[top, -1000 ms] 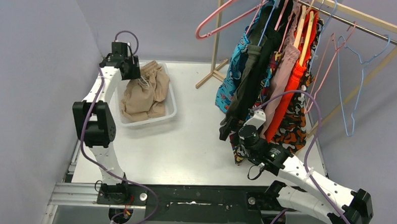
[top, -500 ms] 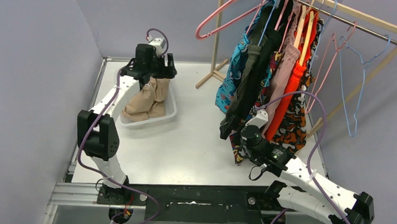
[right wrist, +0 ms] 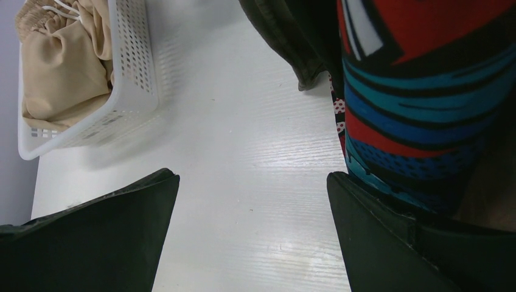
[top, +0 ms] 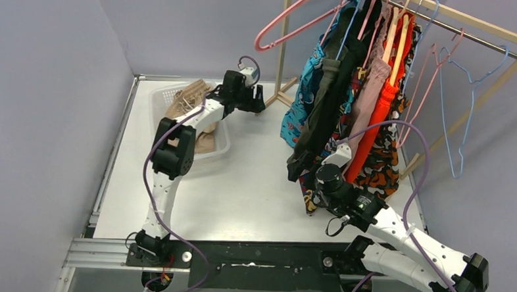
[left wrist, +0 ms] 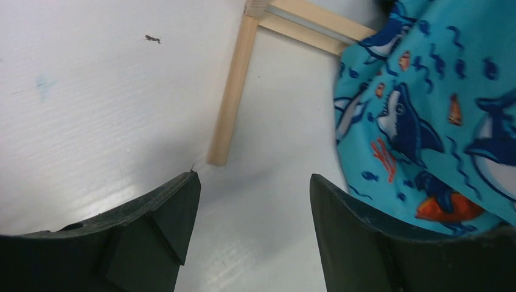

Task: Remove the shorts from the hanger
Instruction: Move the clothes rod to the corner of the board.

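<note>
Several shorts hang on hangers from the wooden rack [top: 475, 27]: teal shark-print [top: 300, 105], olive green [top: 323, 89], black [top: 344, 64], dusty pink [top: 371, 92], orange [top: 379, 128], orange-black patterned [top: 385, 166] and comic-print [right wrist: 420, 103]. Tan shorts [top: 191, 92] lie in the white basket [top: 220, 144]. My left gripper [top: 258, 101] is open and empty, low over the table beside the teal shark-print shorts [left wrist: 426, 109]. My right gripper [right wrist: 252, 176] is open and empty at the lower hems, with the comic-print shorts against its right finger.
The rack's wooden foot [left wrist: 231, 91] lies on the table just ahead of my left gripper. An empty pink hanger [top: 284, 22] sticks out at the rack's left end. More empty hangers, one of them blue [top: 464, 122], hang at the right. The basket [right wrist: 131, 73] stands at the back left.
My left arm has swung right, from the far left of the basket, over it, to the rack's foot by the teal shorts. The right arm has barely moved.
</note>
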Action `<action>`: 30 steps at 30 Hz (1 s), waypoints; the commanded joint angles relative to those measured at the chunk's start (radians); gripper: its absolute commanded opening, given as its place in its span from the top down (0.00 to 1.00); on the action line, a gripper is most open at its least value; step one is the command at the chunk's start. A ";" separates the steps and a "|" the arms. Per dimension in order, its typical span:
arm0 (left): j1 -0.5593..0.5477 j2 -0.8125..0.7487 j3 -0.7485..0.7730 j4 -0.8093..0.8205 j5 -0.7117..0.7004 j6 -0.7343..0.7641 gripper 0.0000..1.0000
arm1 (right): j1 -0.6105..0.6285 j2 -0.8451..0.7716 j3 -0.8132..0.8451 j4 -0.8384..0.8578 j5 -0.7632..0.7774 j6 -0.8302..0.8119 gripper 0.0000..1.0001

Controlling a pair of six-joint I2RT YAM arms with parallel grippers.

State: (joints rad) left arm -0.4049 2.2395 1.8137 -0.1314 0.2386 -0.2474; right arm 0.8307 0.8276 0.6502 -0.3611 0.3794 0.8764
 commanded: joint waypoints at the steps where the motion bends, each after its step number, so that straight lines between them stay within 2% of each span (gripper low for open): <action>1: 0.002 0.142 0.224 -0.018 -0.033 0.058 0.35 | -0.005 -0.013 0.024 0.016 0.034 0.004 0.02; 4: -0.018 0.222 0.338 -0.077 -0.072 0.137 0.39 | -0.006 -0.014 0.030 -0.008 0.040 -0.001 0.02; 8: -0.028 0.291 0.407 -0.108 -0.130 0.187 0.46 | -0.007 -0.024 0.022 -0.023 0.045 0.002 0.02; 16: -0.049 0.349 0.420 -0.124 -0.081 0.230 0.53 | -0.009 -0.031 0.018 -0.023 0.058 -0.002 0.01; 19: -0.057 0.379 0.436 -0.154 -0.163 0.204 0.66 | -0.008 -0.017 0.033 -0.031 0.055 -0.008 0.02; 25: -0.047 0.409 0.453 -0.194 -0.226 0.145 0.83 | -0.008 -0.008 0.051 -0.066 0.058 0.011 0.02; 29: -0.023 0.399 0.442 -0.232 -0.307 0.044 1.00 | -0.008 -0.010 0.043 -0.061 0.051 0.037 0.02; 30: -0.012 0.390 0.431 -0.241 -0.321 0.009 1.00 | -0.008 -0.009 0.042 -0.059 0.049 0.040 0.02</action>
State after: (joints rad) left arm -0.4595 2.6148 2.2375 -0.2989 0.0566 -0.0959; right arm 0.8299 0.8169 0.6529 -0.4358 0.4034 0.8875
